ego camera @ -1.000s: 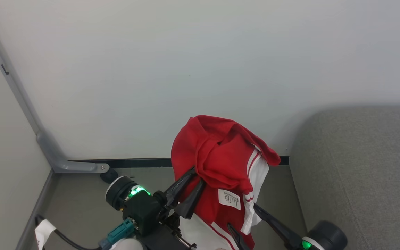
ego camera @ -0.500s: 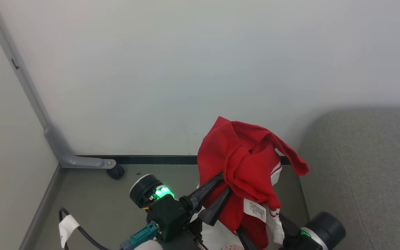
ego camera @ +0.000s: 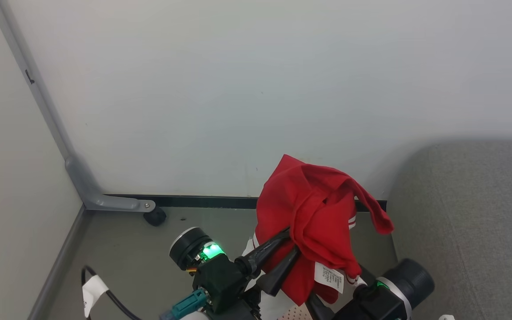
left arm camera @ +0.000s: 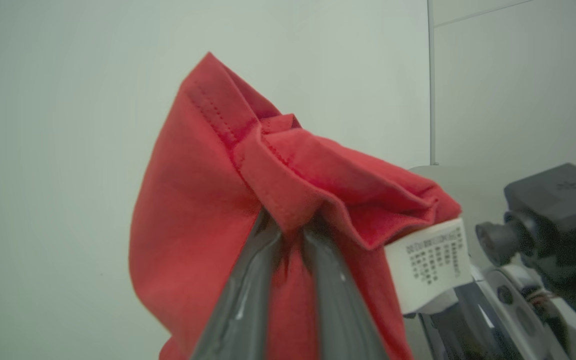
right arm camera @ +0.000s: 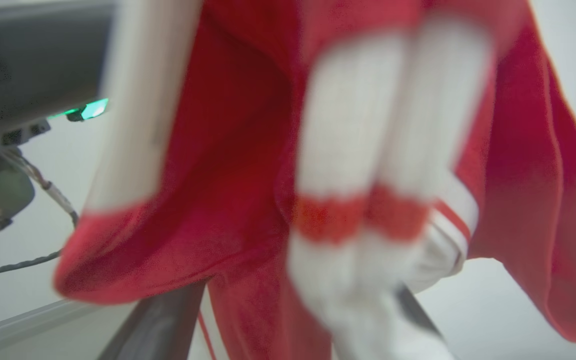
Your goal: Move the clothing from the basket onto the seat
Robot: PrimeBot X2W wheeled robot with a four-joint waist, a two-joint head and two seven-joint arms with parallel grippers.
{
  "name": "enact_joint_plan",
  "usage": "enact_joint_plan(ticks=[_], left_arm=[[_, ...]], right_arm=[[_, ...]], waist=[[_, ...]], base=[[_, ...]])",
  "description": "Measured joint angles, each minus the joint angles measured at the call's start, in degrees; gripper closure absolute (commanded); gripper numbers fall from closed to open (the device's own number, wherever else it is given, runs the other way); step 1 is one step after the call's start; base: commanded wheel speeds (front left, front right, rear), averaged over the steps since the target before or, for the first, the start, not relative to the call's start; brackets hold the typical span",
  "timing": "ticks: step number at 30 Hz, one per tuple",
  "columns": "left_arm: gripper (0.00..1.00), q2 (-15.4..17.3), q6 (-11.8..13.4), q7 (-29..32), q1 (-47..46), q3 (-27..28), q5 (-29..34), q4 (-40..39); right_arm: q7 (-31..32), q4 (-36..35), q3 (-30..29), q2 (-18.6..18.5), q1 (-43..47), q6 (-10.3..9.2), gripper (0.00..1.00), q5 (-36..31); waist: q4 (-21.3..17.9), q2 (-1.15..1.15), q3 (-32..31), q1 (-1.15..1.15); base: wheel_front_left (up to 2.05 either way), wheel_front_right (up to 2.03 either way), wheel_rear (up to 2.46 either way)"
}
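Note:
The clothing (ego camera: 316, 222), a red garment with white striped trim and a white label, hangs bunched in the air above the floor. My left gripper (ego camera: 294, 243) is shut on a fold of it; in the left wrist view the fingers (left arm camera: 248, 295) pinch the red hem (left arm camera: 288, 200). My right gripper (ego camera: 338, 289) sits low right of the garment, open, its fingers (right arm camera: 158, 320) spread wide with the striped cloth (right arm camera: 368, 165) draped between them. The grey seat (ego camera: 469, 222) lies to the right. A small pale perforated patch of the basket (ego camera: 295, 314) peeks out under the garment.
A pale wall (ego camera: 238, 89) stands close ahead, with a dark skirting strip at its foot. A grey metal bracket and black caster (ego camera: 154, 217) sit at the left corner. A cable with a white tag (ego camera: 92, 289) hangs from my left arm, in front of the grey floor.
The head camera has shifted. My left gripper has carried the clothing to the right, nearer the seat. The right gripper has come further into view beneath the garment.

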Motion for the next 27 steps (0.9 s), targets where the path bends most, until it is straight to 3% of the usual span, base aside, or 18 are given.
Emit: enact_joint_plan(ticks=[13,14,15,16,27], left_arm=[[1.00,0.49,0.00,-0.15,0.00,-2.19,-2.22,1.14],[1.00,0.60,0.00,-0.15,0.00,-2.50,-2.33,1.22],[1.00,0.68,0.00,-0.15,0.00,-2.77,-2.48,1.27],[1.00,0.71,0.00,-0.15,0.00,-2.97,-2.58,1.33],[1.00,0.82,0.00,-0.16,0.00,-3.78,-3.10,1.85]], right_arm=[[0.00,-0.77,-0.13,0.66,-1.36,-1.09,0.00,0.05],[0.00,-0.77,-0.05,0.71,-1.40,-1.09,0.09,0.11],[0.00,-0.77,0.01,0.76,-1.42,-1.09,0.64,0.32],[0.00,-0.79,0.10,0.79,-1.42,-1.09,1.00,0.57],[0.01,-2.13,-1.51,1.36,-0.98,-1.46,1.00,3.09]], waist=[[0.42,0.00,0.02,0.00],[0.44,0.00,0.01,0.00],[0.46,0.00,0.01,0.00],[0.49,0.00,0.00,0.00],[0.68,0.00,-0.23,0.00]], base=[[0.00,0.00,0.00],[0.00,0.00,0.00],[0.00,0.00,0.00],[0.00,0.00,0.00],[0.00,0.00,0.00]])
